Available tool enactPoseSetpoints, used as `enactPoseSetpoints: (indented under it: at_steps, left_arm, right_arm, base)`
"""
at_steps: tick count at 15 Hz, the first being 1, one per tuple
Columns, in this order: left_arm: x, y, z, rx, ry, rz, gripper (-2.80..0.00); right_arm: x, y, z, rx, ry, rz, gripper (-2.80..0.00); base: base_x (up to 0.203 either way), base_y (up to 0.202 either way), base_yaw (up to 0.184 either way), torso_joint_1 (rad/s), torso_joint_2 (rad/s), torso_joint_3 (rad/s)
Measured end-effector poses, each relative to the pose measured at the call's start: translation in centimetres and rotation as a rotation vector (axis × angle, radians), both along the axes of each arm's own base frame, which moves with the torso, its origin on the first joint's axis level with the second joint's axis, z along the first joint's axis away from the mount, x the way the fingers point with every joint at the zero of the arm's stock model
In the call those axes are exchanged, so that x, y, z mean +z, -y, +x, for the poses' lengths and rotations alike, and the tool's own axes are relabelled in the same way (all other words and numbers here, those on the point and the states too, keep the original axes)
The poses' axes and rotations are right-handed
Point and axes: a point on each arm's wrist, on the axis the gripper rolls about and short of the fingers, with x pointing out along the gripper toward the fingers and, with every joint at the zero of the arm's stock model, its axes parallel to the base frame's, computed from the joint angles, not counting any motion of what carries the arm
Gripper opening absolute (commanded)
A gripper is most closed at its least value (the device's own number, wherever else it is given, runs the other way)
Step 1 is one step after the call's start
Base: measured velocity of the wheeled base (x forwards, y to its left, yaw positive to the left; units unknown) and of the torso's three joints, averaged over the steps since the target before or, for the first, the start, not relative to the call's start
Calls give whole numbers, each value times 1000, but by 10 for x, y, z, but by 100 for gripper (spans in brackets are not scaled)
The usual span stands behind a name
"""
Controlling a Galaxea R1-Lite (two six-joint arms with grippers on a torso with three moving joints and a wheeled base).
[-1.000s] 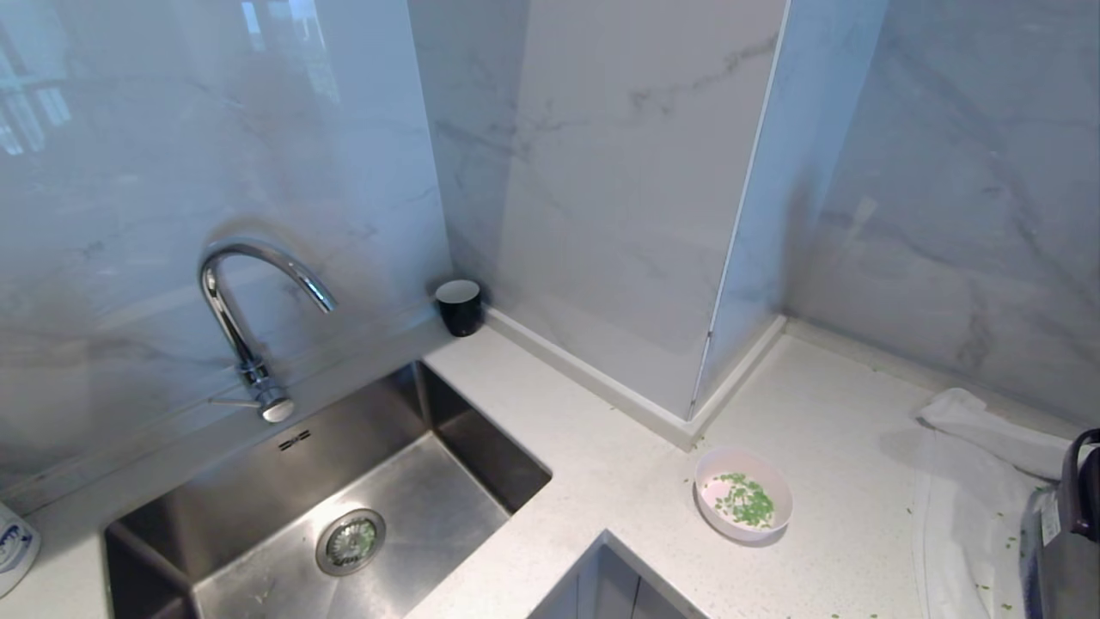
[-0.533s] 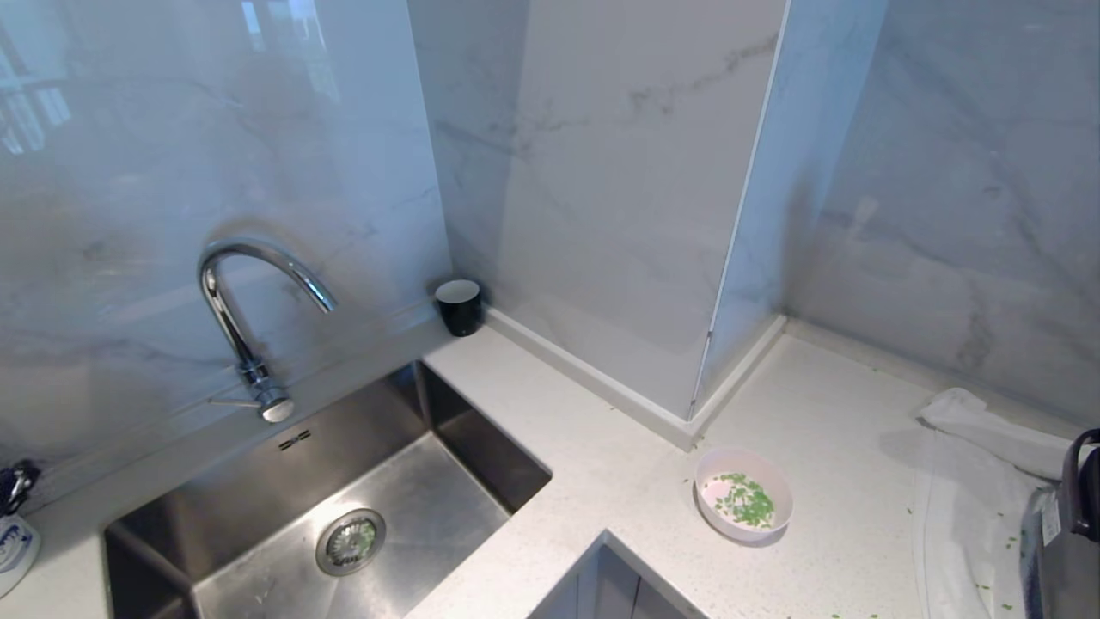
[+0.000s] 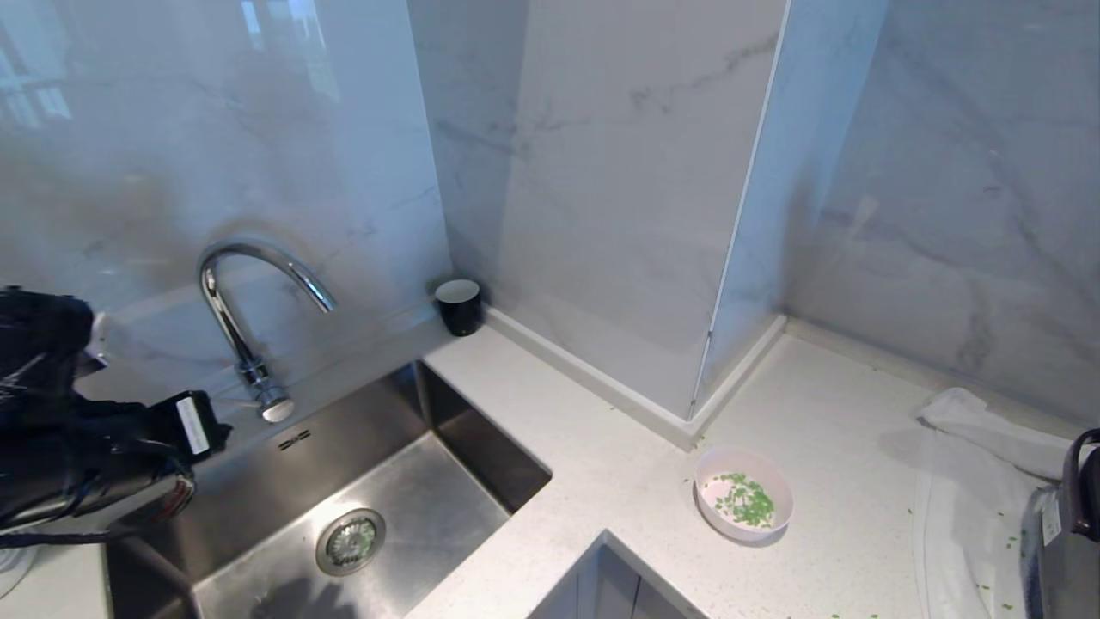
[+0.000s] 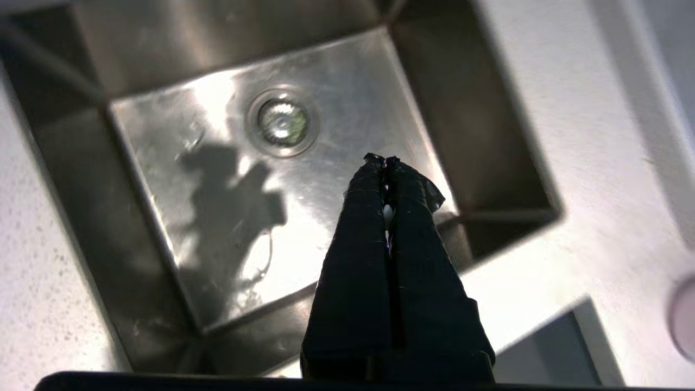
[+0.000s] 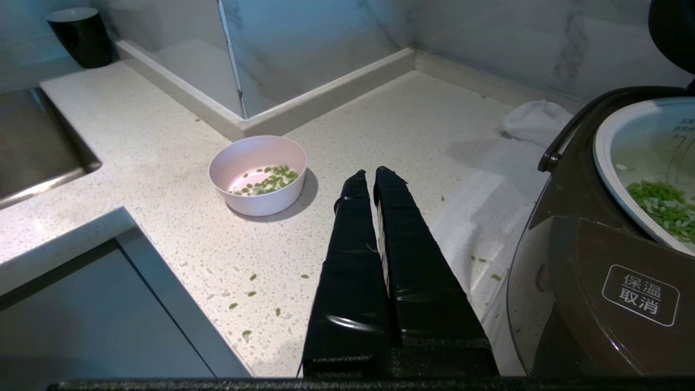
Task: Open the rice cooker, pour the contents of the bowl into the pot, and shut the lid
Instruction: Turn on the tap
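hovering over the sink (image 3: 284,481), the left pincer (image 4: 386,161) is closed and empty; the bowl (image 3: 742,505) waits on the counter (image 3: 601,464), so reaching it comes next.

Grey marble walls (image 3: 619,172), white speckled counter (image 3: 584,464)

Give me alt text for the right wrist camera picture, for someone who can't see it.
The right gripper, shut and empty, hangs over a speckled white counter between a pale pink bowl holding a few green bits and an open rice cooker, whose white pot also holds green bits. A black cup stands in the far corner.
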Motion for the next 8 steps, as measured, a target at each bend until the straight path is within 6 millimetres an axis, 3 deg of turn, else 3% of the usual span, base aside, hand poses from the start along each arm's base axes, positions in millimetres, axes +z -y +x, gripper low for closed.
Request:
enactPoseSetpoints:
  at_steps: [4, 8]
  left_arm:
    - [-34, -16, 57, 174, -25, 12, -280]
    - [-58, -43, 93, 268, -50, 44, -280]
  right_arm:
    - [0, 0, 0, 0, 0, 0, -280]
    - [0, 0, 0, 0, 0, 0, -280]
  base:
    - [0, 0, 0, 0, 0, 0]
    - [0, 0, 0, 0, 0, 0]
